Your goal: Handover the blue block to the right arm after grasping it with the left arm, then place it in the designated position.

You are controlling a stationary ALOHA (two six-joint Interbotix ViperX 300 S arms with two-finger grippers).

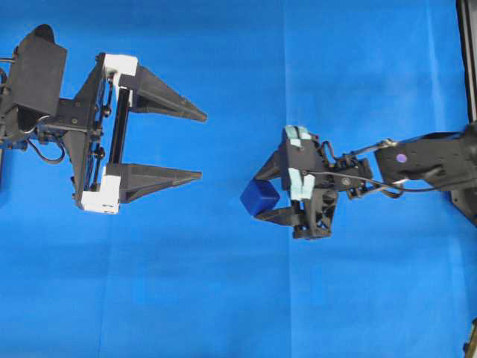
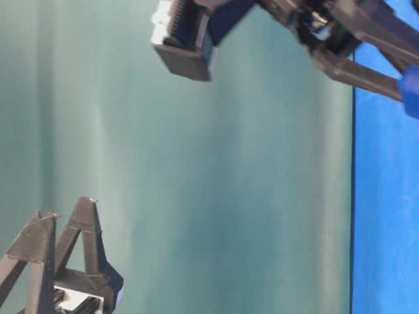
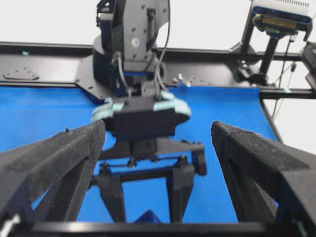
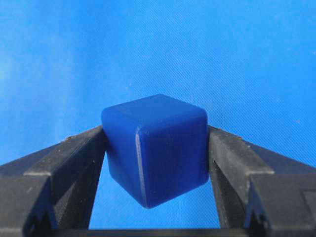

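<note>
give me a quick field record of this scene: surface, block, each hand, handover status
surface: bright blue cloth covering the table
block: small dark-blue cube with rounded edges, pinched between the two fingers of the right hand, tilted corner-down in the right wrist view
right hand: black hand with pale teal pads, shut on the cube
left hand: black hand with white brackets, fingers wide open, empty, apart from the cube
handover status: cube already with the right arm; not yet set down

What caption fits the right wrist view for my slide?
Right gripper shut on the blue block, held between its two black fingers above the blue cloth.
</note>
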